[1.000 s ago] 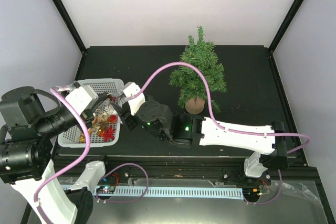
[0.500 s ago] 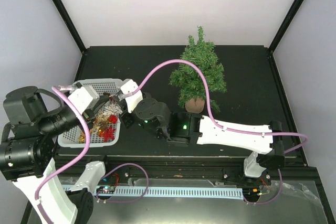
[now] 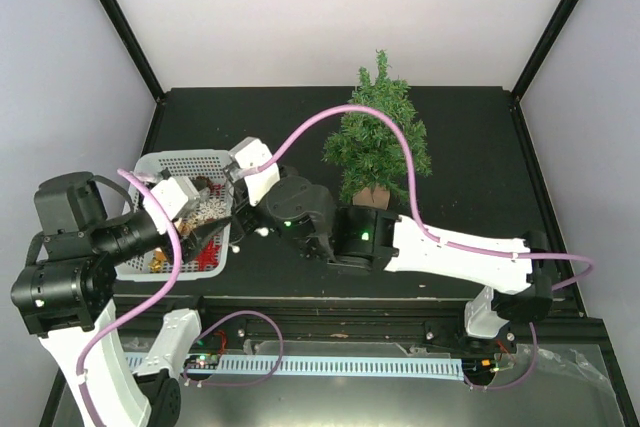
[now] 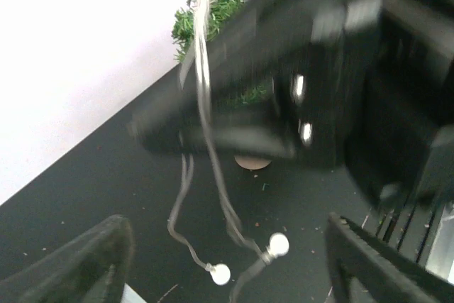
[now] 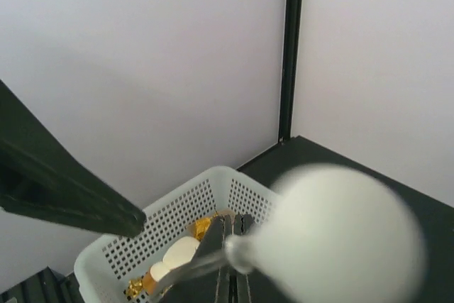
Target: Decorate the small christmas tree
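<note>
Readable text: none in any view.
White arm cover (image 3: 455, 247), 4 o'clock in the top view: plain, no lettering to make out.
Basket (image 3: 188, 159), 9 o'clock in the top view: perforated wall, no label legible.
Ribbed strip (image 3: 350, 365), 6 o'clock in the top view: no numbers legible.
Circuit board (image 3: 203, 359), 7 o'clock in the top view: any markings too small to read.
Wrist views: blurred, nothing legible.
</note>
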